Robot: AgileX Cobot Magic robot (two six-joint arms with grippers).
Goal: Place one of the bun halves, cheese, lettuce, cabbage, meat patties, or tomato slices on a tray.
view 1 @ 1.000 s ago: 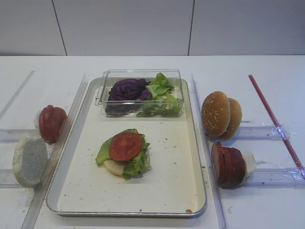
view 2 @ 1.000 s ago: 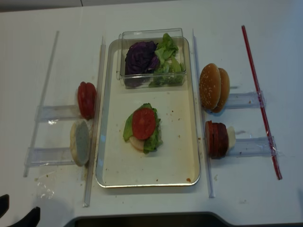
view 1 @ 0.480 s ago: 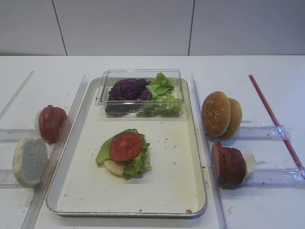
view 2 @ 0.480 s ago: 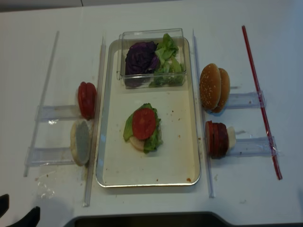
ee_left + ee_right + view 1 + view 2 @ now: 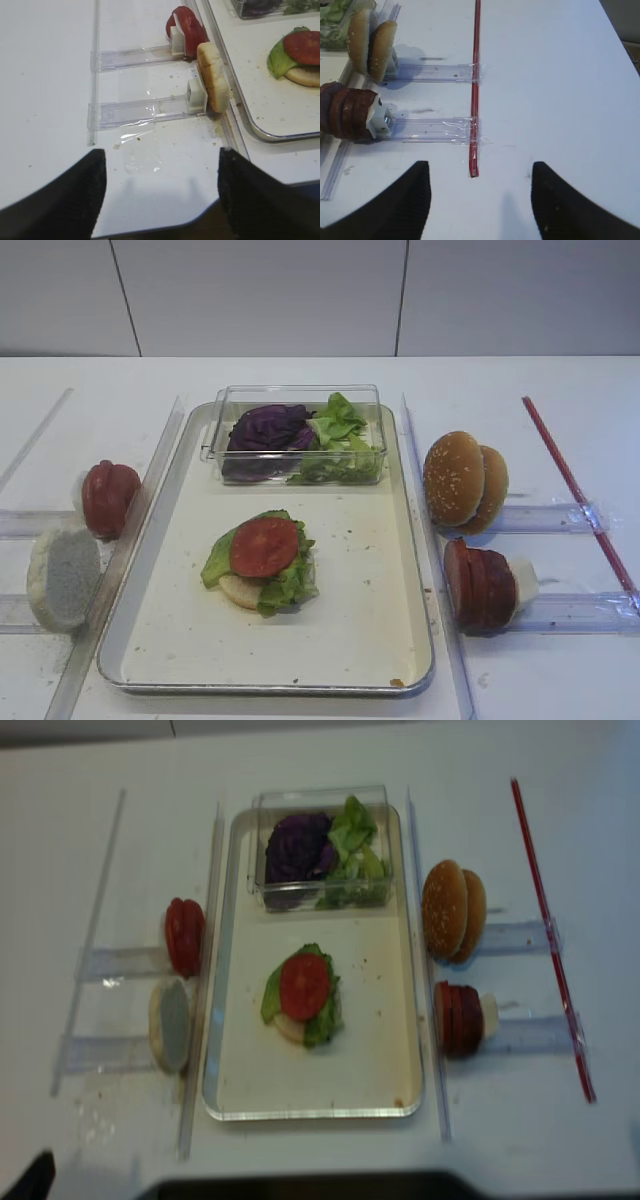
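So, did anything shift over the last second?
The left claw has slid back toward the overhead view's bottom-left corner, so less of it shows there. It is open and empty and took hold of nothing. The tray, the tomato slice on the lettuce and the bun half stayed put.

Two high views share tray point(image 5: 180, 640) (one steeper); wrist views low, outward.

No legible text, labels or numbers anywhere.

Shiny metal tray point(image 5: 418, 640), clear glossy plastic box point(image 5: 296, 396), matt white table point(image 5: 520, 385).
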